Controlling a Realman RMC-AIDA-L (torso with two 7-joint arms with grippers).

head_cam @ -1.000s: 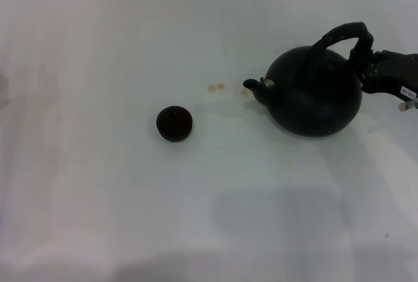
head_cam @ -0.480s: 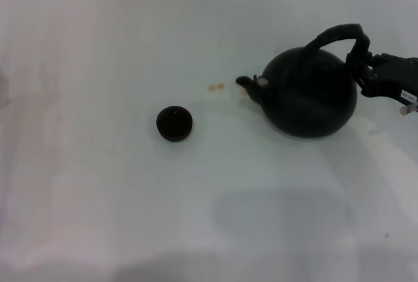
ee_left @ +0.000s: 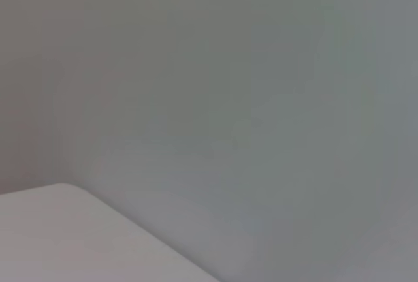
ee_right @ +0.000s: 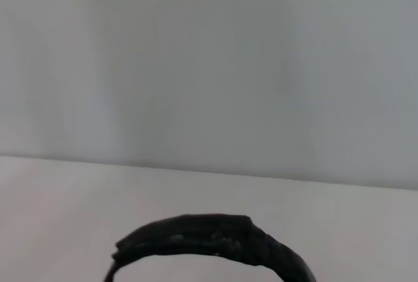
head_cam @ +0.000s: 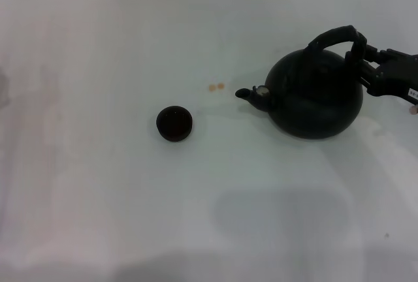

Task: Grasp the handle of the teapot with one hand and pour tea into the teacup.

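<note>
The large round black teapot [head_cam: 317, 99] is at the right of the head view, its spout [head_cam: 251, 93] pointing left toward the teacup. Its arched black handle [head_cam: 334, 36] rises over it and also shows in the right wrist view [ee_right: 209, 239]. My right gripper [head_cam: 363, 60] comes in from the right edge and is opening at the handle's right end. The tiny dark teacup [head_cam: 174, 123] stands on the white table about half a pot's width left of the spout. The left gripper is out of view.
Two pale orange-brown drops [head_cam: 216, 87] lie on the table [head_cam: 130, 217] between cup and spout. A soft shadow lies on the table in front of the pot.
The teapot has shifted slightly and its spout has dipped and turned more toward the cup. The right gripper has moved a little with the handle. The cup has not moved.
</note>
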